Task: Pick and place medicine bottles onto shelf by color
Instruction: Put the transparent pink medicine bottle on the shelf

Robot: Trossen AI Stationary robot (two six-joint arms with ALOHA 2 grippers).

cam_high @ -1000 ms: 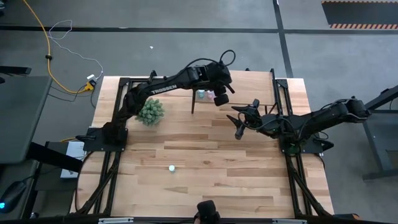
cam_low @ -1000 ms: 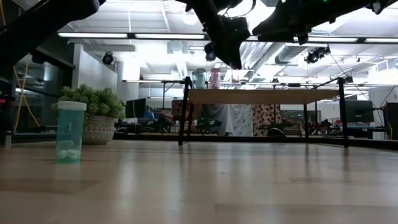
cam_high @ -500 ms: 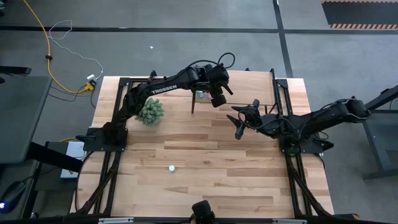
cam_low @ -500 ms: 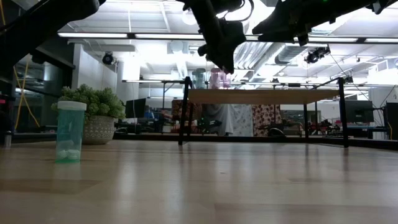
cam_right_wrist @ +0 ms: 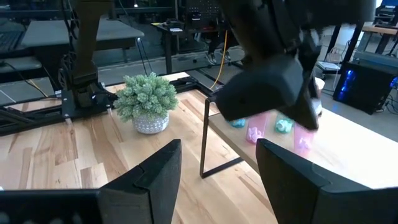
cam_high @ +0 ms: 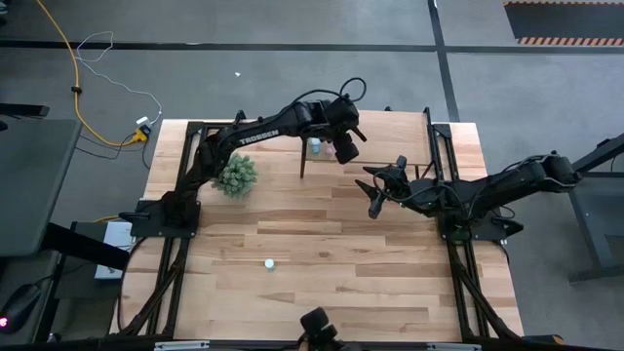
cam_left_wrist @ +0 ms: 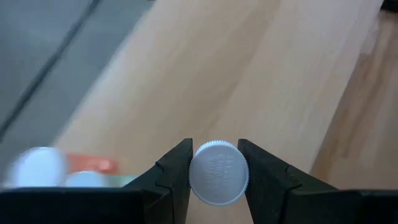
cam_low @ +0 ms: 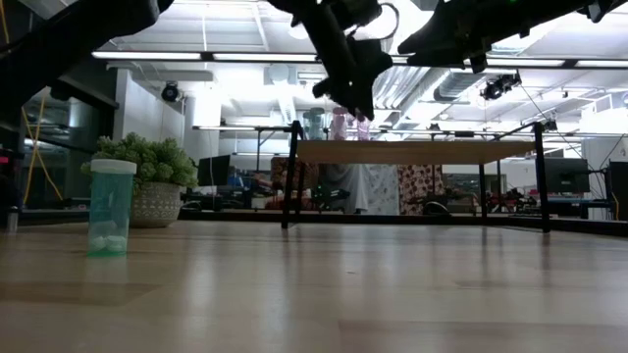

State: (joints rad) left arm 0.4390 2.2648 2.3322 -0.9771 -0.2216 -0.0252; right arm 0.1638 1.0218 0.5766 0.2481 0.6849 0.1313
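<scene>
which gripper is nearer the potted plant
Left. The left gripper hangs over the shelf, just beyond the potted plant, shut on a bottle. The right gripper waits farther off, across the table.

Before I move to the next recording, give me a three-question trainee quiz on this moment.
1. True or false: the left hand is shut on a white-capped bottle above the shelf.
2. Where does the teal bottle stand? A) on the tabletop, B) on the shelf, C) in the right hand.
3. Which hand is open and holds nothing?

Key: 1 true; 2 A, in front of the potted plant in the low view; 3 the right hand.
</scene>
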